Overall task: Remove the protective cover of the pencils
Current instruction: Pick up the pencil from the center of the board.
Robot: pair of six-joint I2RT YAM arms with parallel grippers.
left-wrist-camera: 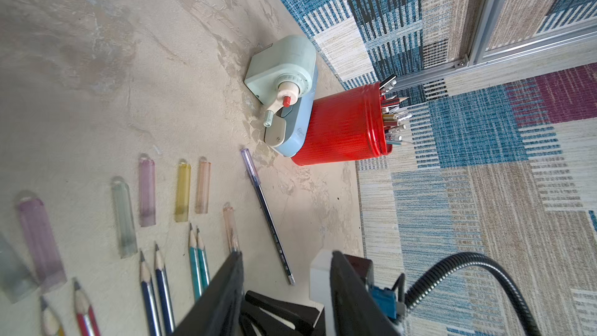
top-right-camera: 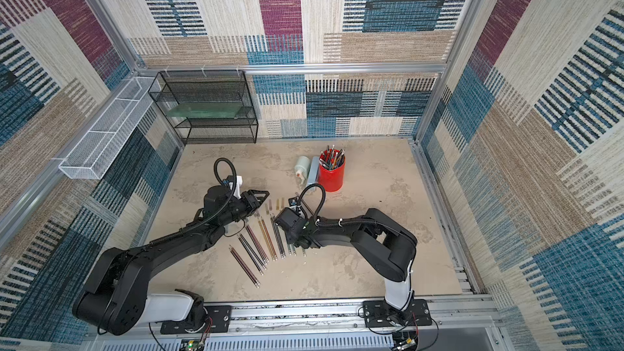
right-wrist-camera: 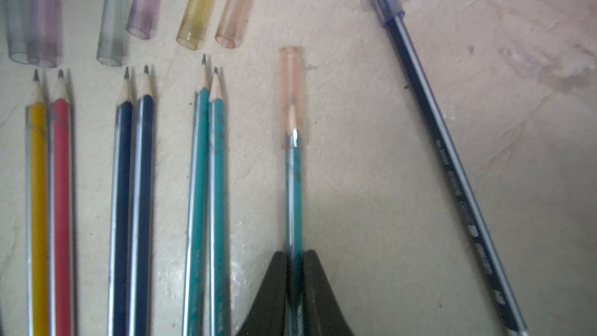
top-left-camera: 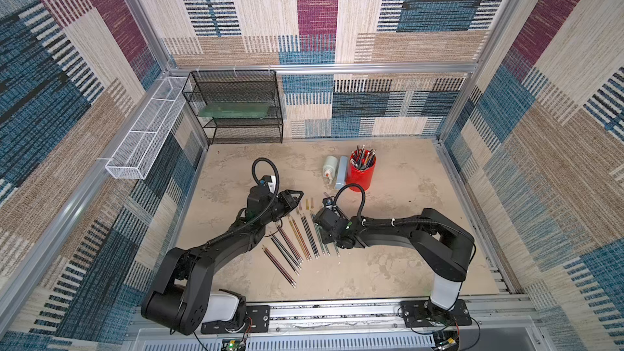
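Near edge: the pencils (top-left-camera: 300, 238) lie fanned in a row on the table (top-left-camera: 388, 265) between the two arms, pale ends toward the base rail. No full count is possible. In both top views the right wrist covers the right end of the row, and the left forearm crosses its far left corner.

Right gripper (right-wrist-camera: 294, 255): hidden under its own wrist from above. The wrist view shows two black fingers pressed against either side of the capped teal pencil (right-wrist-camera: 294, 195), with the finger bodies cut off by the frame edge. Whether the pencil is off the table, cannot tell. The peach cover (right-wrist-camera: 290, 92) sits over its point, and the wood tip shows dimly through it.

Beside it lie six of the pencils, bare and sharpened, in pairs: yellow/red, navy/navy, teal/teal. The picture is soft and the lower shafts are cut off.

Left gripper (left-wrist-camera: 287, 256): jaws apart at a middling gap with nothing between them, hanging near the far ends of the left-hand pencils.

Just beyond the points: loose covers (left-wrist-camera: 182, 192), clear tinted tubes lying apart from the pencils. The leftmost ones are blurred and overlap.

Slanted to the right: a dark blue striped stick (right-wrist-camera: 452, 169) with a violet cover. Pen or pencil, cannot tell.

Farther: a red cup (top-left-camera: 363, 173) packed with writing tools. A pale green sharpener (top-left-camera: 330, 165) and a grey-blue case (top-left-camera: 341, 172) sit close beside it. The right arm's cable loop stands in front of the cup's base.

Back: a black mesh shelf (top-left-camera: 236, 106) with a green board (top-left-camera: 233, 109) on its middle tier, and a white mesh basket (top-left-camera: 145, 133) on the left wall.
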